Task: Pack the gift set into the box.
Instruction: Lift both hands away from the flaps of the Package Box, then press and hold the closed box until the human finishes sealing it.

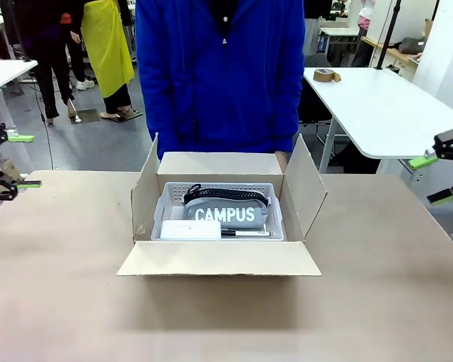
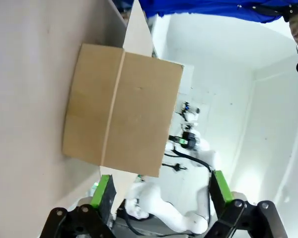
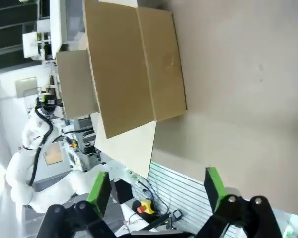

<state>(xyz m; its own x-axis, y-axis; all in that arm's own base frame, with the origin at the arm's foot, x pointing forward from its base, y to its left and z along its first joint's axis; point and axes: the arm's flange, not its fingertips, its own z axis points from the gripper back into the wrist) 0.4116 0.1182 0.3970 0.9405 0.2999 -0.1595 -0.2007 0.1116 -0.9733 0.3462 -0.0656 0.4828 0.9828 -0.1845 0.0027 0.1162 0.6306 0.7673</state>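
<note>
Packing looks done from my end: the tray [image 1: 174,193] sits inside the box [image 1: 219,258] at frame centre on the bench [image 1: 60,286], with the CAMPUS pouch [image 1: 226,214], small white box [image 1: 190,229] and pen [image 1: 246,233] in it. All four flaps are open, so closing them is all I'd guess is left. Left hand [image 1: 24,161] at left edge, right hand [image 1: 429,180] at right edge — both spread apart, empty, well clear.

The grey tray [image 1: 164,216] with CAMPUS pouch [image 1: 225,208] sits inside the open box [image 1: 219,258].
</note>
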